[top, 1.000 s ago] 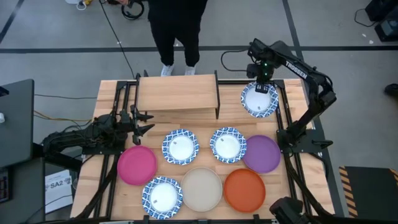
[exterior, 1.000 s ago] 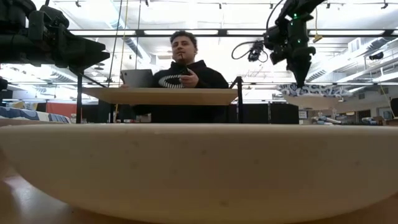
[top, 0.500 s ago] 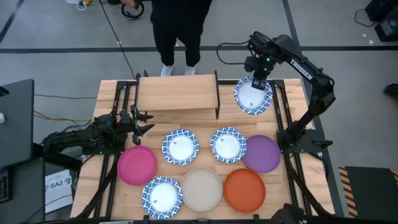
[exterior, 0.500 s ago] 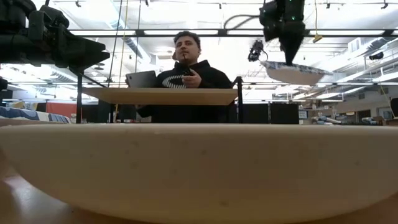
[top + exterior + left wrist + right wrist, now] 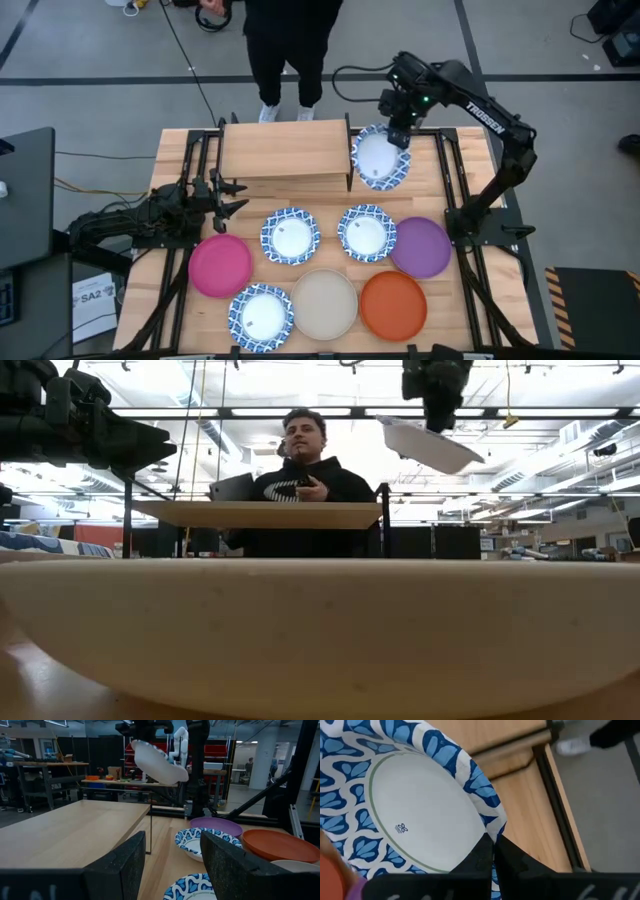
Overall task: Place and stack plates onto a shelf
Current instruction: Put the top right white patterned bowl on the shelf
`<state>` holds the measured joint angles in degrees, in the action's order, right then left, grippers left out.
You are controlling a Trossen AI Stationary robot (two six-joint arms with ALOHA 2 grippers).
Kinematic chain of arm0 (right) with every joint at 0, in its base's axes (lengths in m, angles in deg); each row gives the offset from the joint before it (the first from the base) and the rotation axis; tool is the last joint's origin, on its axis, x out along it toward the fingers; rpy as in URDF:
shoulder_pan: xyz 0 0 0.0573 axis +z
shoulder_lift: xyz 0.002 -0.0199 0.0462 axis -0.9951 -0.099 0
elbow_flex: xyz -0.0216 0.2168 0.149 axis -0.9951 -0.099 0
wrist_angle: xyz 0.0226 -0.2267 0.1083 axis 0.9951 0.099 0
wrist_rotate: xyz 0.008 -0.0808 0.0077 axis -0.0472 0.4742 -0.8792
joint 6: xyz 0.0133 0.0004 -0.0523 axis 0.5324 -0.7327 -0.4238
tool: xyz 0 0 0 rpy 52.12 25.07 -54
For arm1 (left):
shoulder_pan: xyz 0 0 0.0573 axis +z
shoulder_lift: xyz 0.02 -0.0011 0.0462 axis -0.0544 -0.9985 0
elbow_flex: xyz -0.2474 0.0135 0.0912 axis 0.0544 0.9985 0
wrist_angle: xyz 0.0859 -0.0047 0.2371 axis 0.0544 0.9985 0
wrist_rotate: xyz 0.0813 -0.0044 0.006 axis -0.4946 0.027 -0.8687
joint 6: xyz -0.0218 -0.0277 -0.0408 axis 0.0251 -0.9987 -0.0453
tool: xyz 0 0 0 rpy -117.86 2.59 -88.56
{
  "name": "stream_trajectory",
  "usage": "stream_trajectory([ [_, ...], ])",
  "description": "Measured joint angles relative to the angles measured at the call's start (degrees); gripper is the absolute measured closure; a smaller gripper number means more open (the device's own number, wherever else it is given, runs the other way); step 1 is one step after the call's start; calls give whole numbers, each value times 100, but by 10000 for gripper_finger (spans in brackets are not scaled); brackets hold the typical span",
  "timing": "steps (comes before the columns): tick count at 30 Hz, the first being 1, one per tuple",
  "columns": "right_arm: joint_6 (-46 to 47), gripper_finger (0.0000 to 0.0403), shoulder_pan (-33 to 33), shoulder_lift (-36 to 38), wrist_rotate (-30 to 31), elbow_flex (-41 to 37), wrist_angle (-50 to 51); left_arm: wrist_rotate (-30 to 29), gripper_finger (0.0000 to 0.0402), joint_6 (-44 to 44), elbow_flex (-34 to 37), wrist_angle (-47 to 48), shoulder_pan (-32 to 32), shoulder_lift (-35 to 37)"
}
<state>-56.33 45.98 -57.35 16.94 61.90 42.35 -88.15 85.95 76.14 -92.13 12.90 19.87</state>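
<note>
The plates are being found in two places: seven are lying on the wooden surface [image 5: 470, 160] and one is being carried in the air. Furthest left, the left gripper [image 5: 228, 196] is being held high over the surface beside the pink plate [image 5: 220, 264], its jaws apart and gripping nothing. Next to the pink plate, a blue-rimmed plate [image 5: 289, 235] is lying, with another blue-rimmed plate [image 5: 261, 315] nearer the front edge, touching the beige plate [image 5: 323, 303]. The shelf [image 5: 285, 150] is standing bare at the far side of the surface, with a person [image 5: 285, 45] standing behind it. A third blue-rimmed plate [image 5: 366, 232] is lying just beside the purple plate [image 5: 420, 247], and the orange plate [image 5: 393, 304] is lying in front of both. At the shelf's right end, the lifted blue-rimmed plate [image 5: 379, 158] is being held tilted above shelf height, its rim being pinched by the closed jaws of the right gripper [image 5: 397, 139].
</note>
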Motion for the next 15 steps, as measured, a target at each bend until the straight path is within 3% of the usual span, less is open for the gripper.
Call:
stream_trajectory([
  [6, 730, 391, 181, 0, -103, 0, -1048, 2, 205, 2, 0, 0, 0, 0],
  [15, 2180, 391, 184, 0, -875, 0, -2882, 1, 205, 0, 0, 0, 0, -1],
])
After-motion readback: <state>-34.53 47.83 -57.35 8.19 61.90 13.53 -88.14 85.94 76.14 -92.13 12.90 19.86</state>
